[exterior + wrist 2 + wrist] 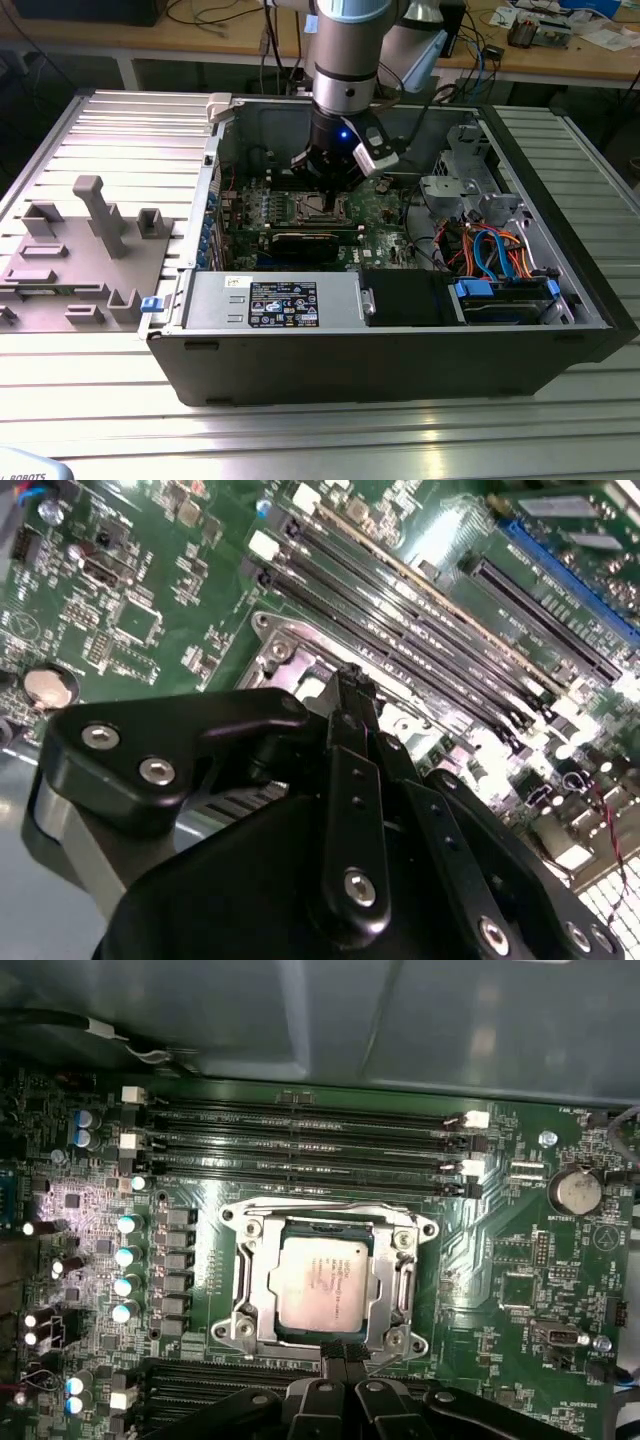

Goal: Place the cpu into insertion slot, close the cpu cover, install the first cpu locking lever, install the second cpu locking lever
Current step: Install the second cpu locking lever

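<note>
**A:** As the exterior view runs from its left to its right, what lies on the bench?

**B:** At the exterior view's left is a grey fixture tray (90, 250) with upright pegs. Beside it lies an open computer case (400, 370) on its side. Inside the case, in that same order, come a boxy power supply (280, 300), the green motherboard (385, 205), and then a drive bay with blue and orange cables (490, 250). The robot arm comes down from above into the middle of the case.

**A:** Where is the gripper, and what is it holding?

**B:** The gripper (325, 200) is low over the board, with its tip at one edge of the processor socket. In both wrist views the two black fingers (342, 1358) meet at a narrow point. They look closed together, and nothing visible is pinched between them.

**A:** And where is the chip?

**B:** In the first wrist view the cpu (322, 1282) lies flat in the socket, silvery face up. The socket sits between the long memory slots (300, 1145) and the fingertips. The cpu cover (250, 1275) appears folded down around it, framing the chip.

**A:** So how far along is the task?

**B:** By my judgement, placing the chip is done and the cover looks closed. A thin metal wire (388, 1360) shows just beside the fingertips and may be a locking lever. I cannot tell whether either lever is latched, so the lever steps look unfinished.
</note>
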Available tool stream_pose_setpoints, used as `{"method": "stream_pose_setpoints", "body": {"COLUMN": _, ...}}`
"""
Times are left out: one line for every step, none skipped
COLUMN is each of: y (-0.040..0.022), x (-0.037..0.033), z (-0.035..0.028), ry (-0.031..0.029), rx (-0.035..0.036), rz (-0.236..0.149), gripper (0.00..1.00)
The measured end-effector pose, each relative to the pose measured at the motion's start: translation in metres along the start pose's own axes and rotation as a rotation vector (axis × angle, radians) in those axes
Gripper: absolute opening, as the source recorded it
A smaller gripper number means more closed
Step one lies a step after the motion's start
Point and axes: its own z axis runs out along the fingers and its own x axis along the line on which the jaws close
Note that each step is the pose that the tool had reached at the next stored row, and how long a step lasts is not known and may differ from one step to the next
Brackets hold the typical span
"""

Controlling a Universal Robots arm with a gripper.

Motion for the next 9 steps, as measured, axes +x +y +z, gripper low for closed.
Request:
{"method": "stream_pose_setpoints", "body": {"y": -0.0002, "x": -0.0005, "z": -0.0017, "ry": -0.0001, "rx": -0.0015, "rz": 0.000, "gripper": 0.11}}
{"method": "stream_pose_setpoints", "body": {"y": -0.0004, "x": -0.0007, "z": -0.0051, "ry": -0.0001, "rx": -0.0018, "rz": 0.000, "gripper": 0.11}}
{"method": "stream_pose_setpoints", "body": {"y": -0.0008, "x": -0.0007, "z": -0.0079, "ry": -0.0001, "rx": -0.0019, "rz": 0.000, "gripper": 0.11}}
{"method": "stream_pose_setpoints", "body": {"y": -0.0026, "x": -0.0006, "z": -0.0093, "ry": -0.0003, "rx": -0.0040, "rz": 0.000, "gripper": 0.11}}
{"method": "stream_pose_setpoints", "body": {"y": -0.0051, "x": -0.0004, "z": -0.0095, "ry": -0.0006, "rx": -0.0071, "rz": 0.000, "gripper": 0.11}}
{"method": "stream_pose_setpoints", "body": {"y": -0.0112, "x": 0.0003, "z": -0.0096, "ry": -0.0009, "rx": -0.0130, "rz": 0.000, "gripper": 0.11}}
{"method": "stream_pose_setpoints", "body": {"y": -0.0148, "x": 0.0008, "z": -0.0094, "ry": -0.0013, "rx": -0.0177, "rz": 0.000, "gripper": 0.11}}
{"method": "stream_pose_setpoints", "body": {"y": -0.0172, "x": 0.0014, "z": -0.0093, "ry": -0.0017, "rx": -0.0223, "rz": 0.000, "gripper": 0.11}}
{"method": "stream_pose_setpoints", "body": {"y": -0.0210, "x": 0.0030, "z": -0.0092, "ry": -0.0027, "rx": -0.0376, "rz": 0.000, "gripper": 0.11}}
